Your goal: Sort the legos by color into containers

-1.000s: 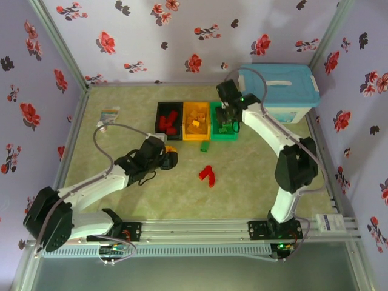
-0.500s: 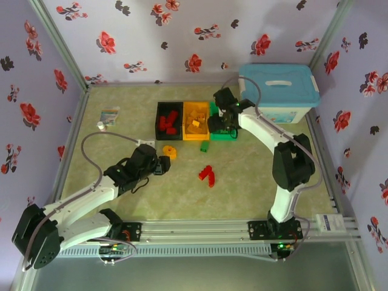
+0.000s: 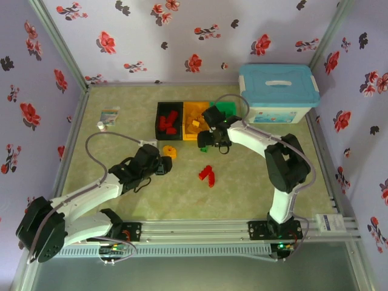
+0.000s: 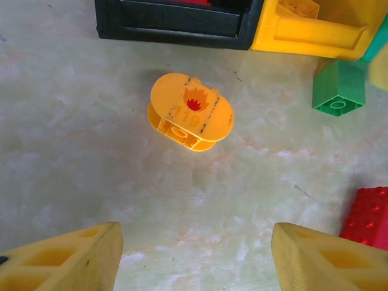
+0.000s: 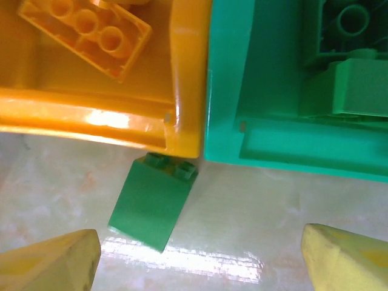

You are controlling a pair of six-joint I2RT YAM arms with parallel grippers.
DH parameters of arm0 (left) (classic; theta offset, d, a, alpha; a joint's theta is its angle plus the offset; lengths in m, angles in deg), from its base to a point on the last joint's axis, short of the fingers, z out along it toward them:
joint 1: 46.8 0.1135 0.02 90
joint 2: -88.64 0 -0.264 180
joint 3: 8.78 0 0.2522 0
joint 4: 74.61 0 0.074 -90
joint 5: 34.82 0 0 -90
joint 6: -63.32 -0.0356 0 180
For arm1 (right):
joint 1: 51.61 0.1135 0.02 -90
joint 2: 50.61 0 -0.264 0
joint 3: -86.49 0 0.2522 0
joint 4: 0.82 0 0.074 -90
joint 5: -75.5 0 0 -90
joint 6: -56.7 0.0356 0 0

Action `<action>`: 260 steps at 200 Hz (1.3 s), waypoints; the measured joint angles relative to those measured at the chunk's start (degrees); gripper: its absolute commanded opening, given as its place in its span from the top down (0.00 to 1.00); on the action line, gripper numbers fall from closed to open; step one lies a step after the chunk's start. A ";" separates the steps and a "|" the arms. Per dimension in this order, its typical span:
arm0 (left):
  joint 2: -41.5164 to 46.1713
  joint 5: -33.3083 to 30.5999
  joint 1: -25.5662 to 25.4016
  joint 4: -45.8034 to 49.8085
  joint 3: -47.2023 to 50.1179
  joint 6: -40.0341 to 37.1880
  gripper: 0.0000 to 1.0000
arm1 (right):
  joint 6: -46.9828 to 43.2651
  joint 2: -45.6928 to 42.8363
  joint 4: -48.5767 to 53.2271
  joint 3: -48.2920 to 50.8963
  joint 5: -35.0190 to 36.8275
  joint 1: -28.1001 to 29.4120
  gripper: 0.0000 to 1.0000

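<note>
The green lego (image 5: 151,209) looks light, stiff and smooth; the right gripper (image 5: 200,260), wide and empty, should pinch its flat sides, not the slope; the left gripper (image 4: 194,260) is wide too

The one sign that can be read is on the flat top of the orange piece (image 4: 191,111) lying on the bench (image 4: 73,157). It is a small red flame emblem, with dark digits beneath it that look like 119. In the top view a small printed card (image 3: 110,114) lies near the bench's left edge, and the white box (image 3: 279,91) has a picture on its front. The print on both is too small to read.
</note>
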State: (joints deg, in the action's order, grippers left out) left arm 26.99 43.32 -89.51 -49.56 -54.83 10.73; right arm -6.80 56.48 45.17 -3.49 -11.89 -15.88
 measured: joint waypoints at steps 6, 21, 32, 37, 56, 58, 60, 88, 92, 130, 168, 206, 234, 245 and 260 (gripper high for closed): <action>0.68 -0.07 0.00 0.07 0.50 0.04 0.34 | 0.63 1.14 -0.20 -0.35 0.15 0.15 0.17; 2.62 -0.24 0.00 0.50 1.68 0.26 0.34 | 1.88 3.63 -0.55 -1.29 0.39 0.39 0.18; 4.02 -0.44 0.00 0.94 2.38 0.44 0.33 | 2.58 4.20 -1.16 -2.14 0.39 0.76 0.21; 4.52 -0.61 0.00 1.14 2.58 0.57 0.33 | 2.78 4.33 -1.51 -2.47 0.52 1.05 0.23; 5.81 -1.11 0.00 1.44 2.95 0.94 0.33 | 3.87 5.42 -2.29 -3.08 0.83 1.64 0.38; 5.90 -1.18 0.02 1.44 2.97 1.01 0.33 | 4.00 5.53 -2.34 -3.08 0.81 1.70 0.39; 5.95 -1.22 0.04 1.44 2.99 1.07 0.33 | 3.67 5.70 -2.40 -3.10 0.81 1.77 0.41; 6.12 -1.68 0.28 1.64 3.13 1.11 0.33 | 4.57 7.39 -2.43 -3.17 1.25 2.45 0.47; 6.12 -1.68 0.33 1.62 3.13 1.11 0.33 | 4.63 7.50 -2.38 -3.15 1.25 2.49 0.47; 6.12 -1.70 0.63 1.60 3.13 1.11 0.33 | 5.01 7.48 -2.40 -2.86 1.66 3.67 0.56; 6.12 -1.70 0.63 1.60 3.13 1.09 0.33 | 5.16 6.62 -2.08 -1.81 2.69 4.96 0.65; 6.12 -1.70 0.63 1.57 3.13 1.09 0.33 | 4.02 0.83 1.57 -2.10 5.29 4.79 0.66; 5.49 -1.68 0.63 1.51 3.13 1.07 0.31 | 1.79 -3.23 4.20 -6.93 6.71 2.01 0.66; 5.07 -1.68 0.63 1.46 3.13 1.09 0.28 | 0.79 -3.78 4.35 -9.11 6.93 -0.20 0.66; 4.55 -1.64 0.68 1.29 3.13 1.09 0.25 | -0.52 -3.65 4.59 -11.93 6.84 -3.63 0.66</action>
State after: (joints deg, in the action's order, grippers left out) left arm 31.54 41.69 -88.84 -48.27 -51.70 11.82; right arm -7.32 52.83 49.76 -15.43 -5.05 -19.51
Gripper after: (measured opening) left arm 0.728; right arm 0.344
